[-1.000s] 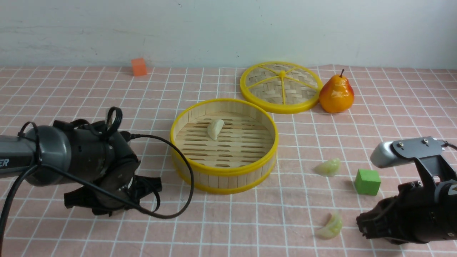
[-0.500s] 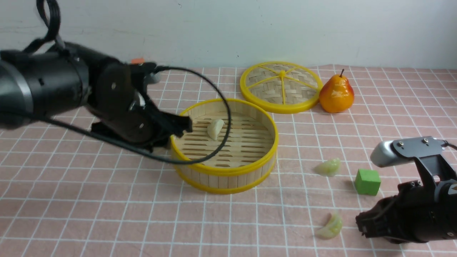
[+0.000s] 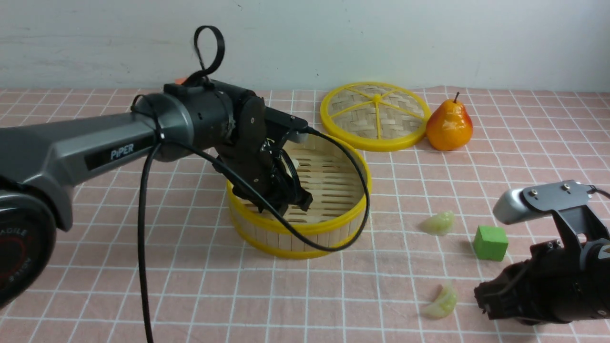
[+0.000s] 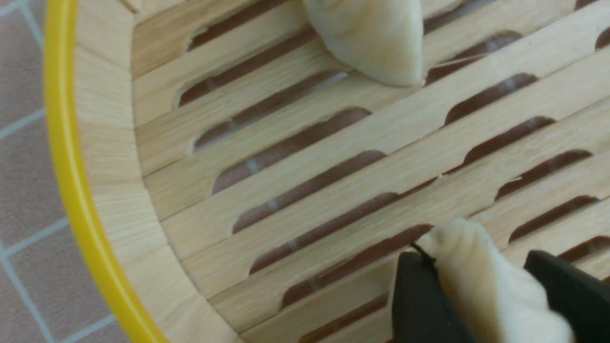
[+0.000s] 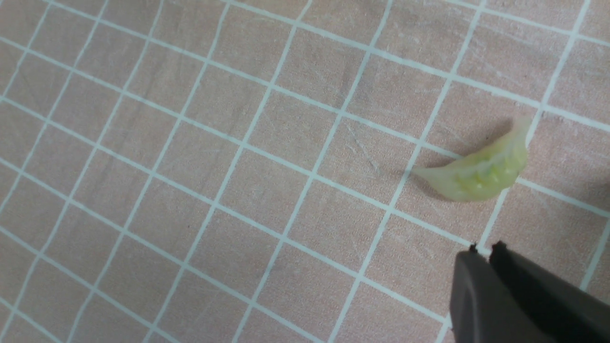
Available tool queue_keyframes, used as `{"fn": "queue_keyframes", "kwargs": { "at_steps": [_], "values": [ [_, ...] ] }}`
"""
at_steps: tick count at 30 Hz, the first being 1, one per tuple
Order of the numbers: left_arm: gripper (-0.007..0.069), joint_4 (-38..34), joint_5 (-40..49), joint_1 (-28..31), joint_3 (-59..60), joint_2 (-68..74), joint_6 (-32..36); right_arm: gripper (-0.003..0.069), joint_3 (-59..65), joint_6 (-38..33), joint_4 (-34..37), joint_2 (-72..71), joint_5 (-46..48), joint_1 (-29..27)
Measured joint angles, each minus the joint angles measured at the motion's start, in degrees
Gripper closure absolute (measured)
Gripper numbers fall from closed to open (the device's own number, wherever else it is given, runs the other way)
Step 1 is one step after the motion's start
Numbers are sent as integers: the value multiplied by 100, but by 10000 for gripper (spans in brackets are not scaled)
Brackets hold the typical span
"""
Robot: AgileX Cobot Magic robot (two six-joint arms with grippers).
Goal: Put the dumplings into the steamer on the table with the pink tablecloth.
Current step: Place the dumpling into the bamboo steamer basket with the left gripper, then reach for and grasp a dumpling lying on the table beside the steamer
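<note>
I count dumplings [image 3: 438,223] x4 (white x2, green x2) | steamer [image 3: 350,224] x1 | woven lid [image 3: 376,116] x1 | pear [image 3: 449,126] x1 | green cube [image 3: 490,243] x1 | pink tablecloth [image 3: 95,286] x1 | my arms x2

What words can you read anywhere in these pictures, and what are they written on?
"PiPER": white letters on the grey link of the left arm.
"AGILE": curved round the black joint at the front view's lower left edge; the other letters on that ring are cut off and not readable.
Nothing else in view carries writing.
</note>
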Motion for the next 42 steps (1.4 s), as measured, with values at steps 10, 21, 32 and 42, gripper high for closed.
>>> {"fn": "queue_keyframes", "kwargs": {
  "at_steps": [10,21,32,42],
  "values": [
    [102,707,1226,-387,-784,-193,-586,604,-5,-51,36,0,172,0],
    [447,1162,2668,-496,-910,-3431,-1754,375,-1296,368,-647,693,782,0],
    [592,799,940,-496,4339,-7337,-2217,166,-3673,2475,-2380,3457,765,0],
    [610,1000,1538,-496,6509,-9322,-2386,167,-4827,5023,-3764,4672,732,0]
  ]
}}
